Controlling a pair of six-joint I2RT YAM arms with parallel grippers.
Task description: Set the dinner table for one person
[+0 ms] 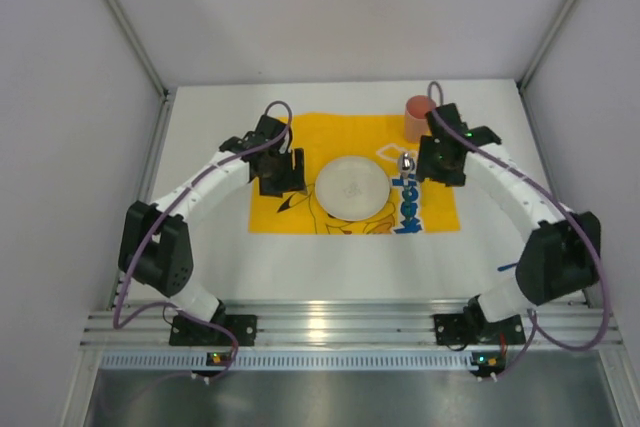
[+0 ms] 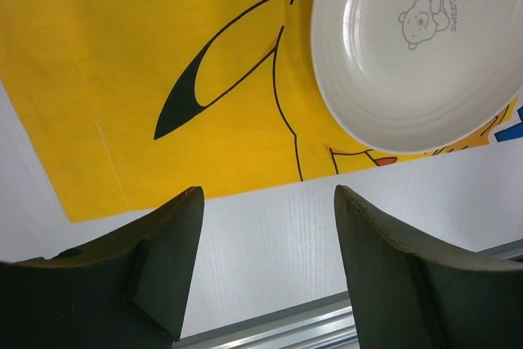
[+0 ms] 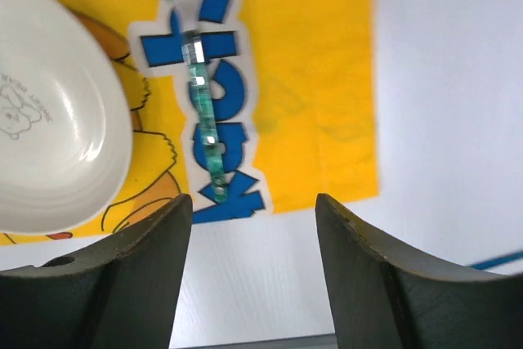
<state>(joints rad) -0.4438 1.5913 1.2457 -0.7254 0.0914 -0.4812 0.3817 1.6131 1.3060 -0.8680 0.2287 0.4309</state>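
Note:
The white dinner table (image 1: pixel 330 262) carries a yellow cartoon-printed cloth (image 1: pixel 285 217). A white plate (image 1: pixel 351 187) with a small bear print sits at the cloth's middle. It also shows in the left wrist view (image 2: pixel 417 55) and the right wrist view (image 3: pixel 49 136). A spoon (image 1: pixel 406 169) with a green handle (image 3: pixel 206 132) lies on the cloth right of the plate. A pink cup (image 1: pixel 419 119) stands at the cloth's far right corner. My left gripper (image 1: pixel 282 179) (image 2: pixel 270 202) hovers open and empty left of the plate. My right gripper (image 1: pixel 440 167) (image 3: pixel 253 206) hovers open and empty right of the spoon.
Grey walls enclose the table on the left, right and back. An aluminium rail (image 1: pixel 340 327) runs along the near edge where the arm bases are bolted. Bare white tabletop (image 2: pixel 270 243) shows between the cloth and the rail.

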